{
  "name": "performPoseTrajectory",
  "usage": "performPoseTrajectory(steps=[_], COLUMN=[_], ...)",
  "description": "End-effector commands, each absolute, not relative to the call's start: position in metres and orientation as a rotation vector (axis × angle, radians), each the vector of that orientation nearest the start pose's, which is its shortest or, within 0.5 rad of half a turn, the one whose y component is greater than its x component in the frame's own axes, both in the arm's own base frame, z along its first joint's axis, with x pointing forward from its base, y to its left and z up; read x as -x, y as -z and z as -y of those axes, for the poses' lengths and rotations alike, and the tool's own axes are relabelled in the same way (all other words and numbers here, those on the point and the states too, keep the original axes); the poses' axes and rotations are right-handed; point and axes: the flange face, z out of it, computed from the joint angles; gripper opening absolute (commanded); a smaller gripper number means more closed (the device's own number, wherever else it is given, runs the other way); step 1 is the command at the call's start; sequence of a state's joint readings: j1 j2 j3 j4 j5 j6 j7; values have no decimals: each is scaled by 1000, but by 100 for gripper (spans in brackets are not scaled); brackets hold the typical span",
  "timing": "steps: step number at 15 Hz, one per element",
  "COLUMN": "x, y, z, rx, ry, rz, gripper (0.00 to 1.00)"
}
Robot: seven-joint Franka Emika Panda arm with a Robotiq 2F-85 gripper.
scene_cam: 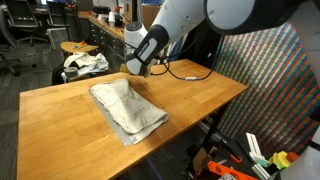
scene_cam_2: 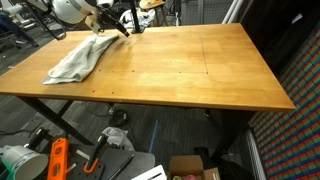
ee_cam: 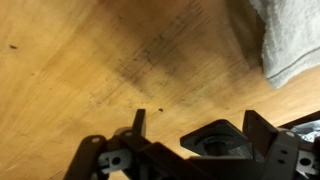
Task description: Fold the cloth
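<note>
Cloth point(scene_cam: 128, 108) lies crumpled on table point(scene_cam: 60, 125), claw point(scene_cam: 135, 68) near its edge, cable point(scene_cam: 188, 73) beyond.

- The cloth point(scene_cam: 128, 108) lies on the table point(scene_cam: 205, 95), toward one end.
- The gripper point(scene_cam: 133, 70) hangs just behind the cloth's far edge.
- A cable point(scene_cam: 188, 73) hangs from the robot's arm, behind and right of the cloth.
- A fabric bundle point(scene_cam: 85, 62) sits off the table, behind and left of the cloth.

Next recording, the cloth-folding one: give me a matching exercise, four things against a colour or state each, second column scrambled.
Things:
1. cloth
2. pincer
3. table
4. cable

Colour or state:
A. open, holding nothing
B. black, hanging from the robot's arm
C. whitish, rumpled, lying on the tabletop
D. brown wood

Pairs: 1-C, 2-A, 3-D, 4-B
</note>
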State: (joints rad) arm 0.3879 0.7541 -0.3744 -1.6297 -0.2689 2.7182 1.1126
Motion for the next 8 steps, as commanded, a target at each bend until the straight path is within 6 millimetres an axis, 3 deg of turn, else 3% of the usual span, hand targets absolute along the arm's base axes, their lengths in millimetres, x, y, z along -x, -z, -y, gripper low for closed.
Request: performPoseTrajectory(steps=[1,5,8], x=[-666,-610,-561], y=[-278,-281,-272], z=[-68,-75,-92], rx=[3046,3134,3172], ry=[703,575,526], rz=[-834,-522,-270], gripper=[100,100,100])
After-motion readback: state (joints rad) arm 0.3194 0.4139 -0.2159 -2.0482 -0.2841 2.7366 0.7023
